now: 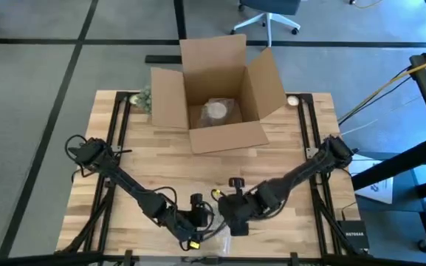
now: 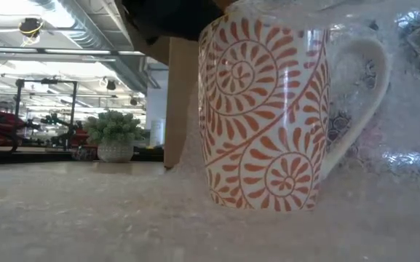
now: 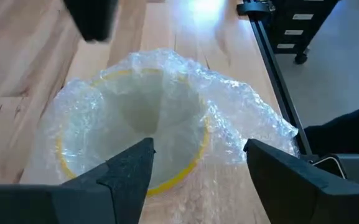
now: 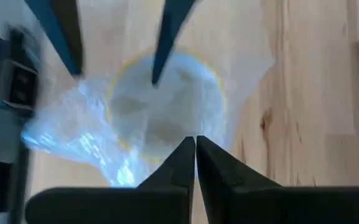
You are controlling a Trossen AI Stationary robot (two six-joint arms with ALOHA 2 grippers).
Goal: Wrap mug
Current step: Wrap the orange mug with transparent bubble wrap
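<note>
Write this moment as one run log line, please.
mug: upright, bubble wrap over rim | left gripper: open | right gripper: shut | box: open

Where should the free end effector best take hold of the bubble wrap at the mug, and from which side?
Probably the loose bubble wrap bunched outside the mug rim, approached from above: the mug stands upright and the open left end effector already hovers there. The right end effector is shut.

Both arms crowd the mug [image 2: 264,109]; mid-table [image 1: 198,170] seems free.
</note>
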